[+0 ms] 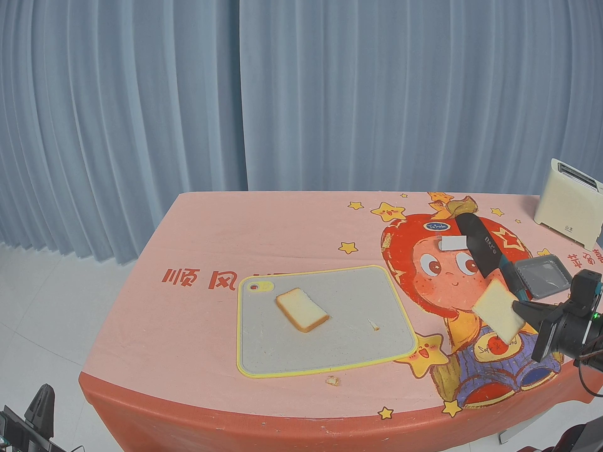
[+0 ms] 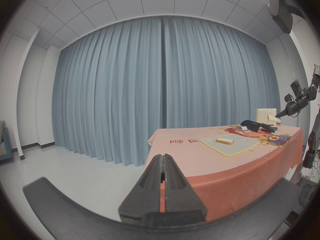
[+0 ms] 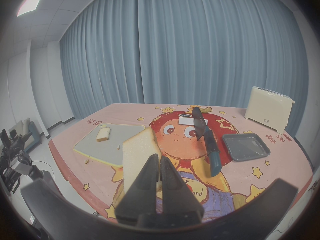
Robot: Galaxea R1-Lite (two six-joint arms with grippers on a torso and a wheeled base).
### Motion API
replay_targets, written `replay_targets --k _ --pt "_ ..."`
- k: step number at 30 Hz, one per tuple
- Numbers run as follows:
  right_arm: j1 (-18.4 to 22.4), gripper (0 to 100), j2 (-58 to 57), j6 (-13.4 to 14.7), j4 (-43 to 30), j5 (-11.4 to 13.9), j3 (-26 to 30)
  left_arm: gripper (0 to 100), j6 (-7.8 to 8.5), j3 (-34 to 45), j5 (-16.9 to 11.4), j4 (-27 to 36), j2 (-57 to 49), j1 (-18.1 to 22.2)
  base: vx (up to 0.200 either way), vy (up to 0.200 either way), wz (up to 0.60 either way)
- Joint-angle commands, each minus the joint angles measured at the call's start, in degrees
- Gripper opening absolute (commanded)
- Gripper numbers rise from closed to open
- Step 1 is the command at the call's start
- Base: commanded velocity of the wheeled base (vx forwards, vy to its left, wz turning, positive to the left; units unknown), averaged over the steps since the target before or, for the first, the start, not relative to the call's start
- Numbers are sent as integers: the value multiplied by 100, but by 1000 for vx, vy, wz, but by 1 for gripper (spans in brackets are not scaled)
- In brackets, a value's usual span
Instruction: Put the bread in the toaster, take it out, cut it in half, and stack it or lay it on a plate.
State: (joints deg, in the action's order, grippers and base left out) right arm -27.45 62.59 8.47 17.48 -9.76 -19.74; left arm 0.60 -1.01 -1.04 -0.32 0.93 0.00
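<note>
Head view, right gripper (image 1: 517,307): fingers clamped on bread slice (image 1: 496,312), above right worktop (image 1: 207,233).
Left gripper (image 2: 162,160): fingers clenched, empty.
Second slice (image 1: 302,309): on cutting board (image 1: 352,340).

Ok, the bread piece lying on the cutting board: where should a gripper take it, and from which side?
Probably from above, pinching across its narrow width on the two long edges. The bread piece lies flat on the cutting board, so only its thin sides are exposed, with bare board around it.
</note>
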Motion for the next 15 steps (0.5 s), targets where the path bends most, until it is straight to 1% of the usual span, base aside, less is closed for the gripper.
replay_targets --k 1,15 --pt "-50 0 -71 -12 -8 -8 5 0 11 101 -2 -3 4 0 0 0 0" --pt "12 0 -124 -21 -8 -8 58 0 2 101 -2 -3 4 0 0 0 0"
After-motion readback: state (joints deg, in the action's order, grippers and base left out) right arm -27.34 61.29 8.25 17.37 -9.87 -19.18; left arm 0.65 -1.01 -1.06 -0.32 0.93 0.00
